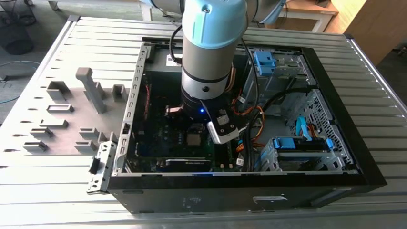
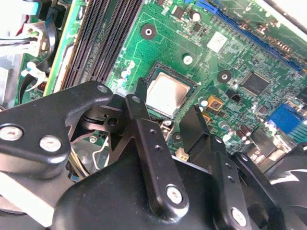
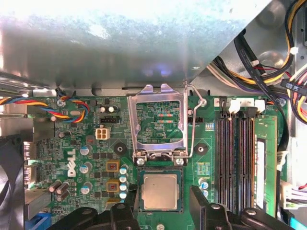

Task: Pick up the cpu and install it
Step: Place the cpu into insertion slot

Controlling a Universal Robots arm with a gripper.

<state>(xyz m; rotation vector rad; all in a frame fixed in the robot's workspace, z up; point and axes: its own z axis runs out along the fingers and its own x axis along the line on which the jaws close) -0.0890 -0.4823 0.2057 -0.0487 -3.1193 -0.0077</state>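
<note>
Gripper (image 2: 163, 110) nearest the lens in the second wrist view: black fingers (image 2: 146, 143) stand apart, nothing clamped between them. Gripper hangs just above the cpu (image 2: 166, 95), one finger to each side of it; in the first wrist view a gap shows between each finger and the chip.

Cpu lies flat in its socket (image 3: 159, 171), silvery top up, edges square w/ the socket frame. Load plate (image 3: 132, 120) is swung open and stands off the socket on its hinge side, not over the chip. Wire lever (image 3: 194, 120) is raised beside the plate.

Socket sits on the green motherboard (image 3: 72, 163). Black memory slots (image 3: 240, 158) run alongside, near the socket. Bundled cables (image 3: 268, 72) lie beyond the slots.

Ext. view: arm (image 1: 210, 47) reaches straight down into the open PC case (image 1: 222, 198), which lies on its side on the slatted metal worktop (image 1: 51, 191). Grey holders (image 1: 92, 88) stand on the worktop at the exterior view's left, well apart from the case interior.
</note>
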